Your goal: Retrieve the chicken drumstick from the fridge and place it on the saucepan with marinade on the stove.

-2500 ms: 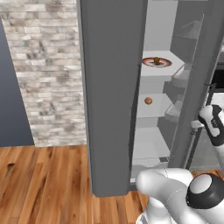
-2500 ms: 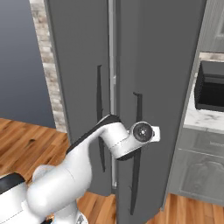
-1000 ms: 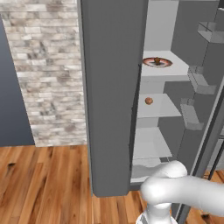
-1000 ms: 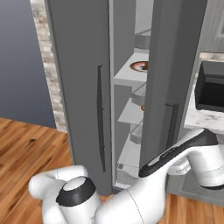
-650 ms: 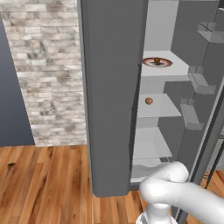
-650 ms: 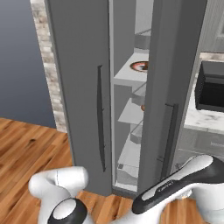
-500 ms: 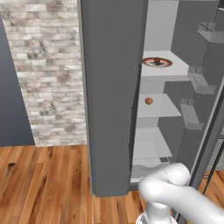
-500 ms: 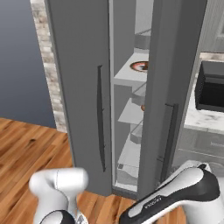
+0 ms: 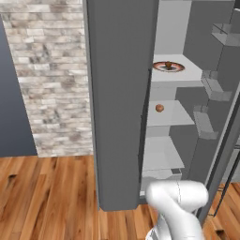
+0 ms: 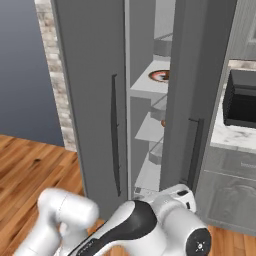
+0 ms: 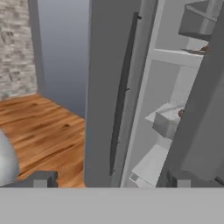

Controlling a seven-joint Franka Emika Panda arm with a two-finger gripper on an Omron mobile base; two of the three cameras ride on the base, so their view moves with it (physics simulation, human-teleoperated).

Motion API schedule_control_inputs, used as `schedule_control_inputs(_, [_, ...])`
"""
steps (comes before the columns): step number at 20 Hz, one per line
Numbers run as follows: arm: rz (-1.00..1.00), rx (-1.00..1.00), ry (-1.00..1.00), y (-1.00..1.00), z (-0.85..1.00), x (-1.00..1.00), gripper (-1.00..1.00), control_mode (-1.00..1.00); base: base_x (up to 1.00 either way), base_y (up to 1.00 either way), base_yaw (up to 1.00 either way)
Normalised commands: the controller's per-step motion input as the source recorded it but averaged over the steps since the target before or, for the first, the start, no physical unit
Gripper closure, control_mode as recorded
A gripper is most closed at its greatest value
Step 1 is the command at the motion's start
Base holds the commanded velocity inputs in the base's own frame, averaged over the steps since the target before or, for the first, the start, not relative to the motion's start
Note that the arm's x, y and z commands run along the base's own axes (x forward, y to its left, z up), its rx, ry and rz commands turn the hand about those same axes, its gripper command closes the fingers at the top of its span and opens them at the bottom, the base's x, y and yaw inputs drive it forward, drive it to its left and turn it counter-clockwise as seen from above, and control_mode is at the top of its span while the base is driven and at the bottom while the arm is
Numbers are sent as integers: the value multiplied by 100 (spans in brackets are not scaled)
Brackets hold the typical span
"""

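No legible text or labels.

A home kitchen: ahead of the pincer stands a tall grey fridge (image 10: 90, 75), one door ajar on white shelves (image 9: 171, 112); to its right a marble counter (image 10: 235, 137) with a black microwave (image 10: 241, 102); wood floor (image 9: 42, 197), brick wall (image 9: 51, 70).

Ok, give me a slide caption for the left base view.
Fridge door ajar, chicken drumstick on the middle shelf, plate above.
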Motion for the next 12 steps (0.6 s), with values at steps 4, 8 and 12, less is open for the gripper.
schedule_control_inputs(4, [-34, 0, 0, 100, 0, 0, -100, -100, 0, 0, 0])
schedule_control_inputs(8, [-33, 0, 0, 100, 0, 0, -100, -100, 0, 0, 0])
schedule_control_inputs(12, [-30, 0, 0, 100, 0, 3, -100, -100, 0, 0, 0])
